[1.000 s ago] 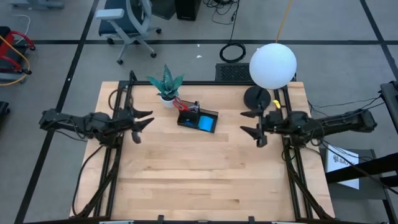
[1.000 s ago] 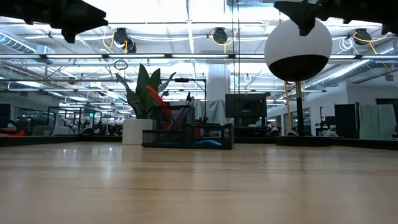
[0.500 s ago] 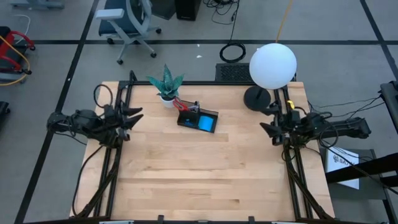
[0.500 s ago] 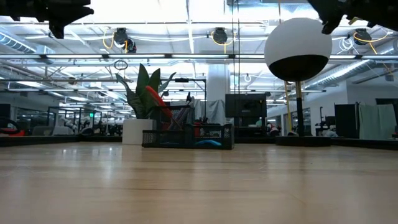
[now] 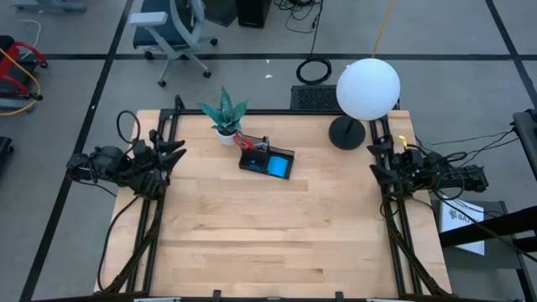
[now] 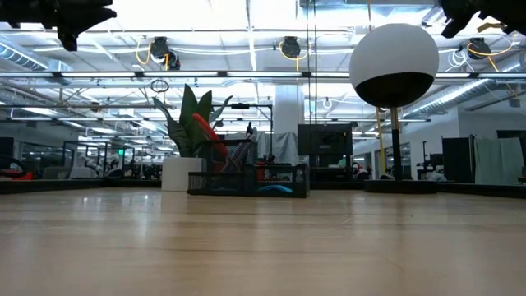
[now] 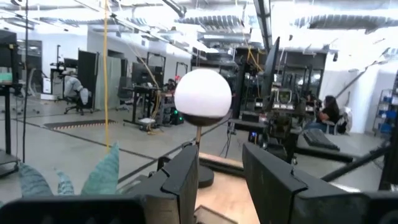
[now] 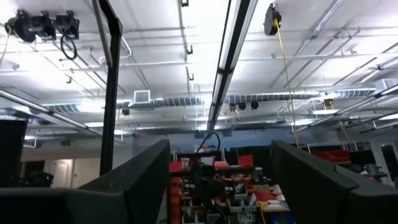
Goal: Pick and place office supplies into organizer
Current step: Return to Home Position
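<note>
Both the left claw (image 5: 174,153) and right claw (image 5: 376,161) are hanging spread apart, empty, at the counter's (image 5: 268,239) sides, since the organizer (image 5: 253,162) is holding the supplies (image 5: 276,166).

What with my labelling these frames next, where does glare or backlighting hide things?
Low view: ceiling lights behind darken the black compartmented desk organizer and green potted plant, and the wooden table carries sheen. Right wrist view: bright ceiling strips leave the open right pincer a dark shape. High view: evenly lit; the bright blue square notepad reads clearly.
</note>
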Available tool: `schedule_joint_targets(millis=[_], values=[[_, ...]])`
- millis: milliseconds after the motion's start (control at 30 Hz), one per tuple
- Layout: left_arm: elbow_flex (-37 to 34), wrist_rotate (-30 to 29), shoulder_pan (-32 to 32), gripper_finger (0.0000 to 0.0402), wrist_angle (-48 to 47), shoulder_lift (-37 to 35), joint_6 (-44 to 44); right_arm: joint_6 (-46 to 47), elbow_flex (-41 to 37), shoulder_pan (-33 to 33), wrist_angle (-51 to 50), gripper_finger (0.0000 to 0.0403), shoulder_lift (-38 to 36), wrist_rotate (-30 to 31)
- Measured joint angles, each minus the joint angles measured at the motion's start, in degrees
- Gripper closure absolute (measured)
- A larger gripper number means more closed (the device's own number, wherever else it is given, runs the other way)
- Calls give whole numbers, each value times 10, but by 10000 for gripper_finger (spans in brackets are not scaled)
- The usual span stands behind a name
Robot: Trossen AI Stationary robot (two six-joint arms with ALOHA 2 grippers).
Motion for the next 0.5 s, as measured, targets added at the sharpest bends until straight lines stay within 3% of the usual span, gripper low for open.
schedule_joint_targets(millis=[500], values=[[-3, 3, 0, 270, -4, 0, -20, 2, 0, 0, -44, 131, -28, 1]])
